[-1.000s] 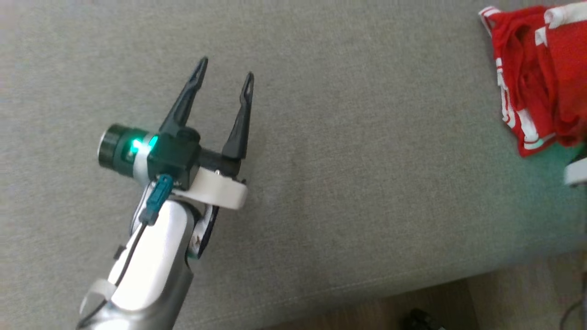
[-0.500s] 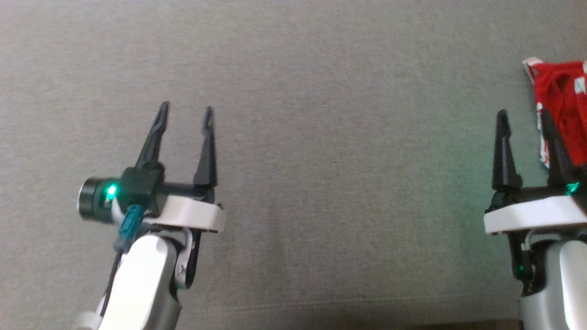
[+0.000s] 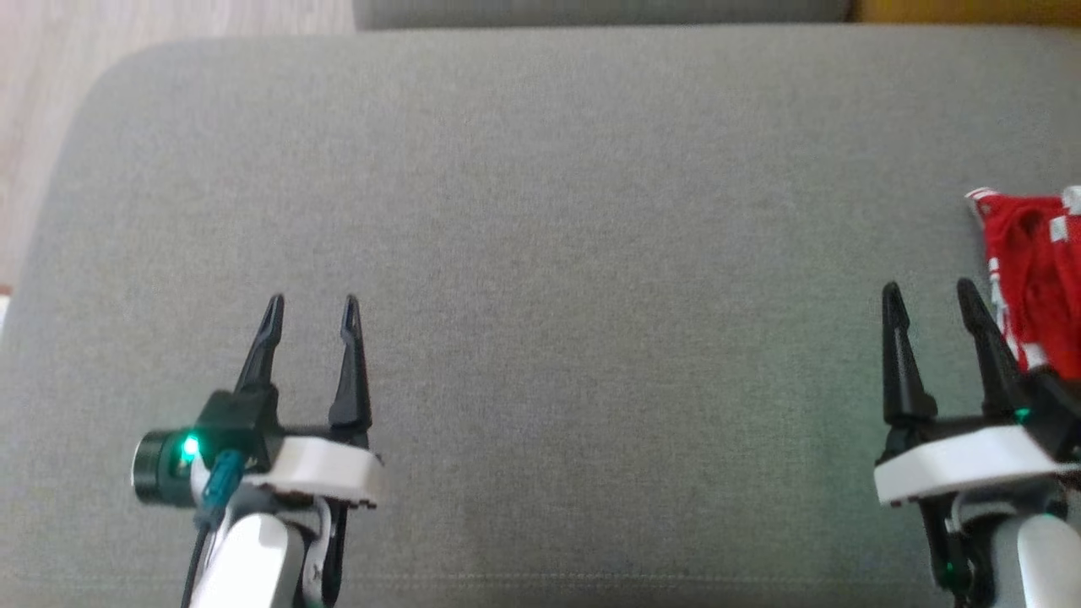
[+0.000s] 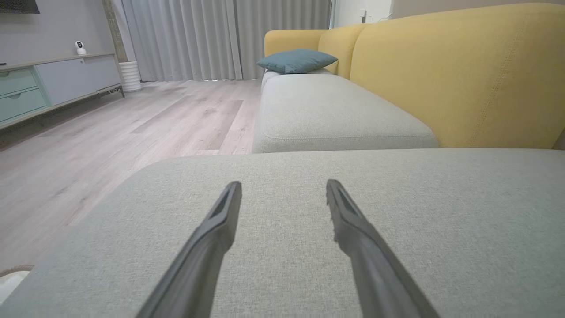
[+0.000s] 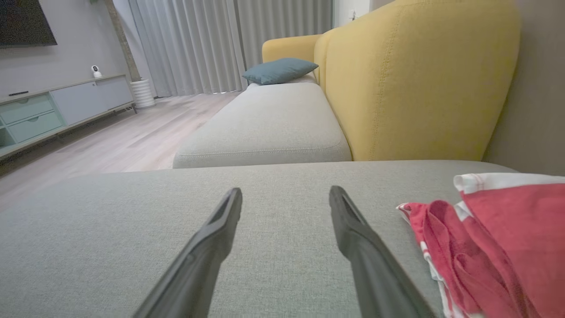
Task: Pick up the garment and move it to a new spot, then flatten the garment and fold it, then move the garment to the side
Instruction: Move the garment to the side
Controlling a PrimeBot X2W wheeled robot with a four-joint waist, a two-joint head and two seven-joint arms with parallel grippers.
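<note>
one red garment [image 3: 1037, 279] lies folded on the grey cushion [image 3: 540, 253].

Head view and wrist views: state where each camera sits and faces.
Head view: on the head, facing down at grey cushion; left gripper, right gripper open.
Left wrist view: on left wrist, along its fingers toward yellow sofa.
Right wrist view: on right wrist, along its fingers; red garment rightward.
Shared by wrist views: blue pillow.
</note>
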